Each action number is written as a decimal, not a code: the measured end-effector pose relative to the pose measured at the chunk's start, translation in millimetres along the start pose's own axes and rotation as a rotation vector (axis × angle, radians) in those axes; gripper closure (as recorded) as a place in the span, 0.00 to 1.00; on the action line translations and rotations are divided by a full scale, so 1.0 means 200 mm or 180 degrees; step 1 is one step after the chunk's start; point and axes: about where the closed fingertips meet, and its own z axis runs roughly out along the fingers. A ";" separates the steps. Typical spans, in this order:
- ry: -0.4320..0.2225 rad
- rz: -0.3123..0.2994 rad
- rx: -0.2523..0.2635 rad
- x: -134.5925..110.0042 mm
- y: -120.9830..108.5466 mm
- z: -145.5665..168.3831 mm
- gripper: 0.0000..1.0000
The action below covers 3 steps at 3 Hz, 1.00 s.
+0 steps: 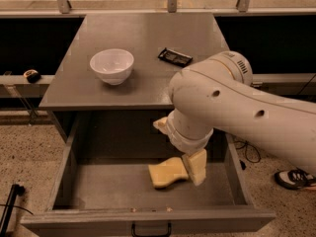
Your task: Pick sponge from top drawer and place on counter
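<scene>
The pale yellow sponge point(167, 173) lies flat on the floor of the open top drawer point(98, 191), right of its middle. My gripper point(179, 151) is down inside the drawer, mostly hidden by my white arm point(232, 107). It is open. One yellow foam finger point(197, 166) stands at the sponge's right end and touches or nearly touches it. The other finger point(160, 124) shows further back near the drawer's rear. The grey counter point(148, 38) is above the drawer.
A white bowl point(112, 65) stands on the counter's left part. A small black flat object point(175, 57) lies on the counter to the bowl's right. The drawer's black handle point(151, 229) is at the front edge. A shoe point(295, 178) is on the floor at right.
</scene>
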 end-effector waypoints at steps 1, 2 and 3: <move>0.0008 -0.0107 0.0001 0.00 0.00 0.00 0.00; 0.0030 0.0037 -0.0039 0.02 -0.04 0.10 0.00; 0.0020 0.0324 -0.0080 0.07 -0.07 0.26 0.00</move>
